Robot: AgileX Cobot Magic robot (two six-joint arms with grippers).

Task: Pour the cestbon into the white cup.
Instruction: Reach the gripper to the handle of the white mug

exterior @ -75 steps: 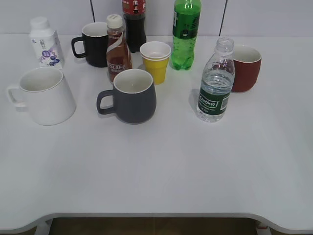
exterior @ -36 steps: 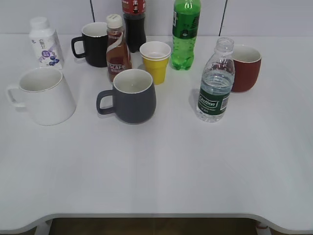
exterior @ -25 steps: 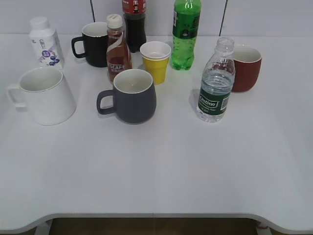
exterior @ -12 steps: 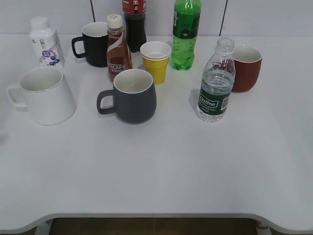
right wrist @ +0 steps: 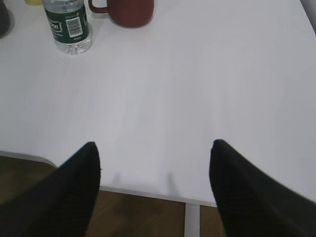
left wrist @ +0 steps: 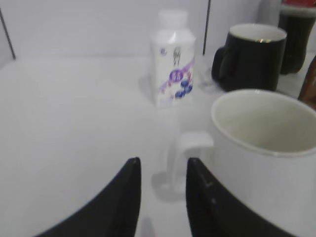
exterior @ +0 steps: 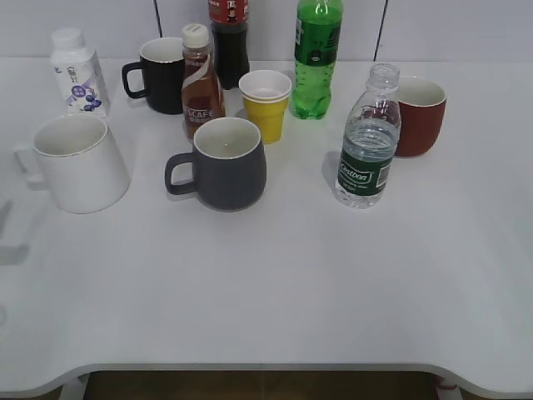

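Observation:
The cestbon, a clear ribbed bottle with a dark green label and no cap, stands upright right of centre; the right wrist view shows it at the top left. The white cup stands at the left, handle to the left. In the left wrist view the white cup is close on the right, and its handle lies just beyond my left gripper, which is open and empty. My right gripper is open and empty above the table's front edge. Neither gripper shows in the exterior view.
A dark grey mug stands mid-table. Behind it are a Nescafe bottle, a black mug, a yellow paper cup, a green soda bottle and a cola bottle. A red mug stands behind the cestbon. A small white capped bottle is at the far left.
A faint shadow has appeared on the table at the left edge, below the white cup. The objects have not moved.

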